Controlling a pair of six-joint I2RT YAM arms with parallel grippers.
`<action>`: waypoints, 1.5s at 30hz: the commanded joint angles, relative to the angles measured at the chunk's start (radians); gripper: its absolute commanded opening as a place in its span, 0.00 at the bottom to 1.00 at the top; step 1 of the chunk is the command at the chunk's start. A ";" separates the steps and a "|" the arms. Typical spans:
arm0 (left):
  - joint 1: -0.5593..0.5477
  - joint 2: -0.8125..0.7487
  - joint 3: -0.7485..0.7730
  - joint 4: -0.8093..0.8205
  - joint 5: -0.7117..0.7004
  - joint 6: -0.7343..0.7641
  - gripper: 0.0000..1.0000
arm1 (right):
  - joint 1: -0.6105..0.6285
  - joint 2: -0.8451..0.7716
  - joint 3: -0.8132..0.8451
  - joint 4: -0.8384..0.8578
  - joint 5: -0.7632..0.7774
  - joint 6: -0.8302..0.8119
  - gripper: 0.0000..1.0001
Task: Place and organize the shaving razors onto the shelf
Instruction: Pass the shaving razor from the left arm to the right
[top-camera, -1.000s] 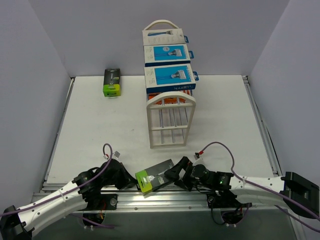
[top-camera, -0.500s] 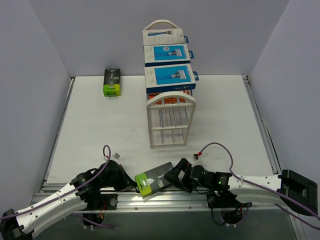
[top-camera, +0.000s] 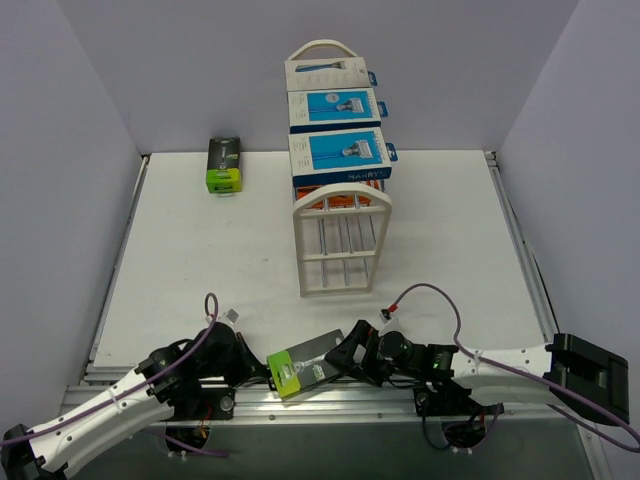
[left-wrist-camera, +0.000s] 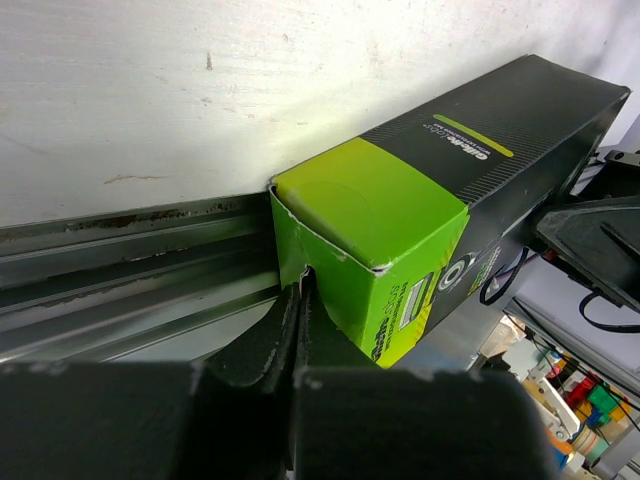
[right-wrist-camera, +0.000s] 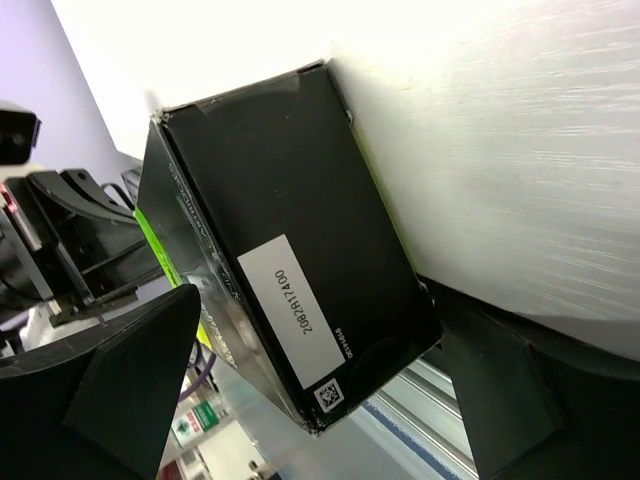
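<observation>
One black-and-lime-green cardboard razor box (top-camera: 310, 361), lower centre, lies inside the wide-spread right gripper (top-camera: 345, 357); the closed left gripper (top-camera: 265, 372) touching its green end could skew it.

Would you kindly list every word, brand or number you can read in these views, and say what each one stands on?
"HARRY'S": along the front edge of the lowest blue box on the shelf.
"2082H17400", as best it reads: on the white label of the black-and-green box.
Print on that box's black top and green side: too blurred to read.
Print on the other shelved boxes and the far green box: too small to read.
</observation>
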 joint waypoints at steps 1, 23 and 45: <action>-0.002 -0.002 0.000 -0.060 0.038 0.011 0.02 | 0.007 0.041 -0.020 0.055 -0.016 -0.058 1.00; -0.002 -0.063 -0.005 -0.119 0.066 0.013 0.02 | -0.004 -0.273 -0.063 -0.088 0.076 -0.128 0.96; -0.002 0.015 -0.015 -0.064 0.095 0.070 0.02 | -0.004 -0.084 -0.015 0.144 0.052 -0.252 0.83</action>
